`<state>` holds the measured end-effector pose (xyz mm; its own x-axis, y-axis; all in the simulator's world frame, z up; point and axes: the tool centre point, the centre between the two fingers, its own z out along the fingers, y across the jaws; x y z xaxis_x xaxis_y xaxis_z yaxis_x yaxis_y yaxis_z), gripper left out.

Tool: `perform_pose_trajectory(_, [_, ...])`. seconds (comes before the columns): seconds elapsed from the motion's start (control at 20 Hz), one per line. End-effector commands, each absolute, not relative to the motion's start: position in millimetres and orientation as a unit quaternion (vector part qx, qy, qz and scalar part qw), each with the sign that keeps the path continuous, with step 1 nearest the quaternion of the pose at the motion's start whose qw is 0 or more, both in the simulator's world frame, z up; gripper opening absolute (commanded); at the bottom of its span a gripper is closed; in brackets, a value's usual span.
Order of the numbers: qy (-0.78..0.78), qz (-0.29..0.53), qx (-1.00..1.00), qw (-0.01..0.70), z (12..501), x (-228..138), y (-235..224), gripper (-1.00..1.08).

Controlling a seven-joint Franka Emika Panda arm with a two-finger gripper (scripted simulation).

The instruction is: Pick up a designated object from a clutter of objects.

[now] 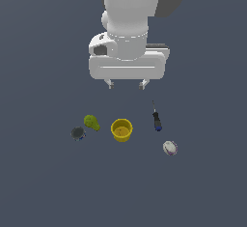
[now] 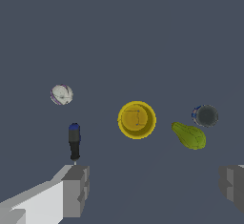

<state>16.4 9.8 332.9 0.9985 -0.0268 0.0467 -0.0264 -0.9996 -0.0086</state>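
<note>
The screwdriver (image 1: 156, 117) lies on the grey floor, thin shaft pointing toward the arm, black handle with blue end toward the viewer; in the wrist view (image 2: 74, 141) only its handle shows, the shaft hidden by one finger (image 2: 75, 189). My gripper (image 1: 126, 84) hangs open and empty well above the floor, up and to the exterior view's left of the screwdriver. The yellow cup (image 1: 121, 130) stands open side up, also in the wrist view (image 2: 137, 119).
A green pear (image 1: 91, 122) lies left of the cup in the exterior view, with a dark round can (image 1: 78, 133) beside it. A white marked ball (image 1: 170, 148) lies right of the cup, nearer the viewer than the screwdriver. All rest on plain grey floor.
</note>
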Motion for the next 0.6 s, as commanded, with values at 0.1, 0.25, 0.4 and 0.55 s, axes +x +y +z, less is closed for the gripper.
perform_pose_trajectory(0.1, [0.015, -0.024, -1.000, 0.004, 333.0, 16.8, 9.4, 1.00])
perform_pose_trajectory(0.25, [0.022, -0.025, -0.999, 0.007, 333.7, 19.1, 7.7, 1.00])
perform_pose_trajectory(0.4, [0.030, -0.026, -0.999, 0.010, 335.4, 21.7, 5.1, 1.00])
perform_pose_trajectory(0.55, [0.032, -0.027, -0.999, 0.011, 336.5, 22.3, 4.0, 1.00])
